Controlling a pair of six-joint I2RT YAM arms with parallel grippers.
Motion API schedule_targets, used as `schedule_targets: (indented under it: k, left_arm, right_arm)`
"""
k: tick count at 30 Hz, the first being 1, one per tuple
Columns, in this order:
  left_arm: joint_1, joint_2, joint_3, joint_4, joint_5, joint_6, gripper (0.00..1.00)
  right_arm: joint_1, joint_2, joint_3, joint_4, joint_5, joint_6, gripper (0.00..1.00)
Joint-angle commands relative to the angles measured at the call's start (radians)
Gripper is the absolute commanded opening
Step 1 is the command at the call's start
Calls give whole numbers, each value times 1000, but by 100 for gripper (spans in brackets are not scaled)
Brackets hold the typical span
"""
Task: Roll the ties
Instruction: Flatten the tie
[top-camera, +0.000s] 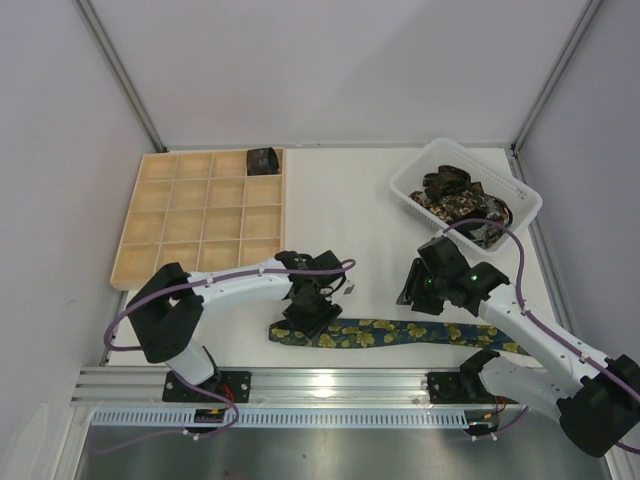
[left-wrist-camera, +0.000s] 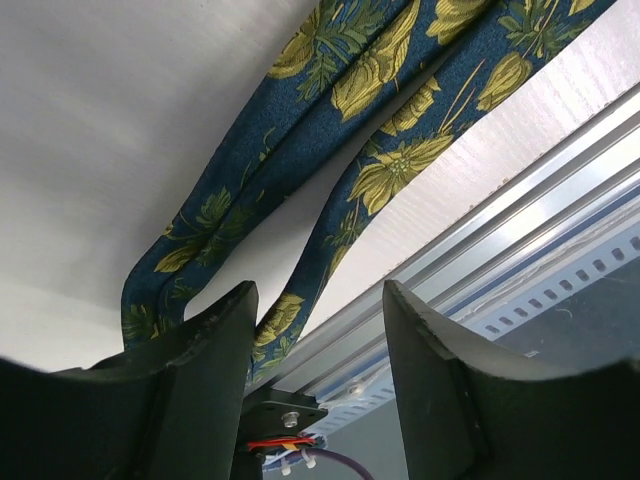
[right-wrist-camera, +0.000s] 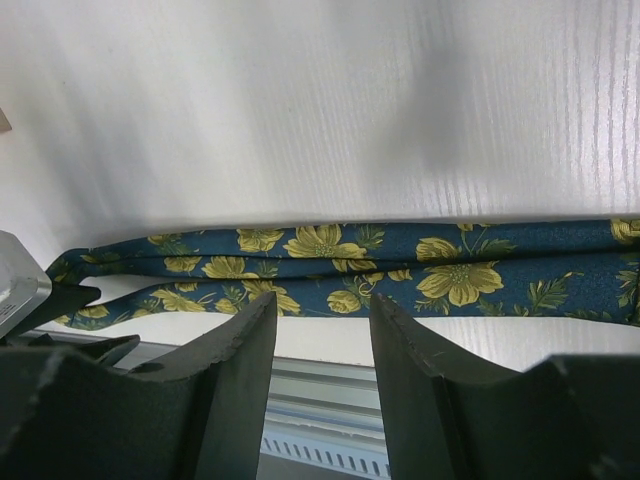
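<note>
A navy tie with yellow-green flowers (top-camera: 390, 333) lies folded double along the table's near edge, its fold at the left. It also shows in the left wrist view (left-wrist-camera: 330, 130) and the right wrist view (right-wrist-camera: 400, 268). My left gripper (top-camera: 308, 312) hovers over the folded left end, open and empty. My right gripper (top-camera: 420, 290) hangs just behind the tie's right half, open and empty. A rolled dark tie (top-camera: 262, 160) sits in a back corner cell of the wooden tray. Several dark ties with gold prints (top-camera: 455, 200) lie in the white basket.
The pale wooden grid tray (top-camera: 200, 220) stands at the back left. The white slotted basket (top-camera: 525, 195) stands at the back right. An aluminium rail (top-camera: 340, 385) runs along the near table edge, just below the tie.
</note>
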Motion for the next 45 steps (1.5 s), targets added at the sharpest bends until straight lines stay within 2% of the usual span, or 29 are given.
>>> schedule_targets:
  k: [1,4,7,8,9,10,22,27,36,45]
  left_arm:
    - [-8,-14,1,32,-5,2,59]
    - [-8,-25,-10,54,-1,-2,52]
    - [-8,-9,-9,48,-5,3,26]
    - [-8,-6,-7,46,-5,5,10]
    - [-8,-6,-4,40,-7,2,3]
    - [-8,-9,-1,39,-7,2,1]
    - [-2,-146,47,8,-25,-66,1]
    - [39,-152,57,16,-21,-84,1]
    - [121,-124,87,40,61,-75,0]
    - [167,-28,94,28,33,-81,0]
  right_arm:
    - [-4,-13,11,10,-22,-5,48]
    - [-4,-13,-3,22,-33,2,48]
    - [-4,-11,-20,32,-46,6,48]
    - [-4,-8,-25,33,-49,8,48]
    - [-3,-8,-29,36,-55,6,48]
    - [-3,-6,-38,41,-58,6,48]
    - [8,41,-38,58,-67,-24,47]
    - [17,56,-38,58,-69,-32,47]
    - [25,64,-41,53,-72,-41,47]
    - [64,96,-43,73,-66,-29,47]
